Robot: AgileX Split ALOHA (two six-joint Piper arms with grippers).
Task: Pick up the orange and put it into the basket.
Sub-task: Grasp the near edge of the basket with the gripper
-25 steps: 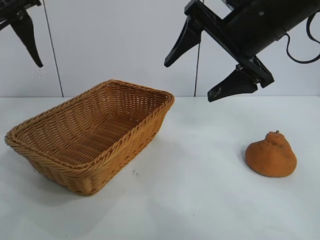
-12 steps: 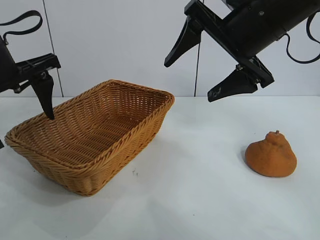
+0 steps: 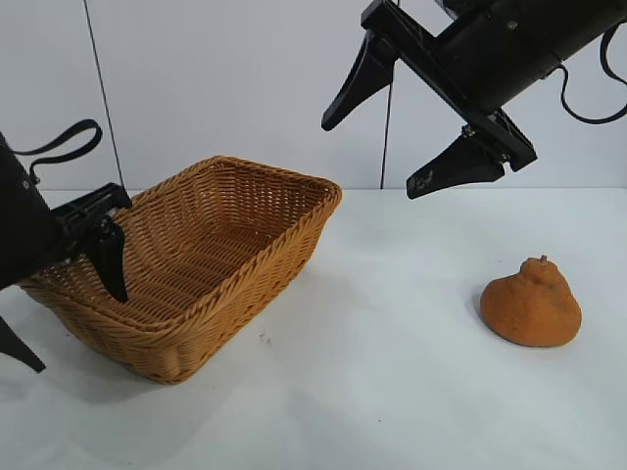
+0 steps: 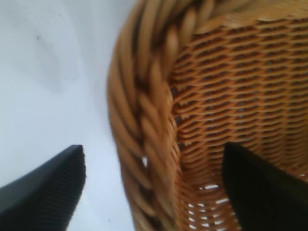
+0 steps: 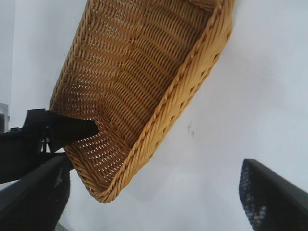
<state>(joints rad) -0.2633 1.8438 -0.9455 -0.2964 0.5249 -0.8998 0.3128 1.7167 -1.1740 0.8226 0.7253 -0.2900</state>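
In the outside view your orange [image 3: 530, 305] sits lower right on the table, untouched, while the right gripper [image 3: 411, 127] hangs spread wide at upper right. At lower left, the left gripper [image 3: 67, 294] straddles the basket [image 3: 245, 264] rim, probably to steady it. Your left wrist view shows those fingers [image 4: 45, 192] released either side of the braid.

Basket [image 3: 245, 211]: tan-orange wicker, horizontal weave on the walls, braided rim. Orange [image 3: 531, 304]: dull orange-brown, matte, rough skin. Left gripper [image 3: 64, 308] and right gripper [image 3: 392, 127]: black, smooth fingers with some scuffs. Table [image 3: 392, 392]: plain white. Backdrop: pale grey
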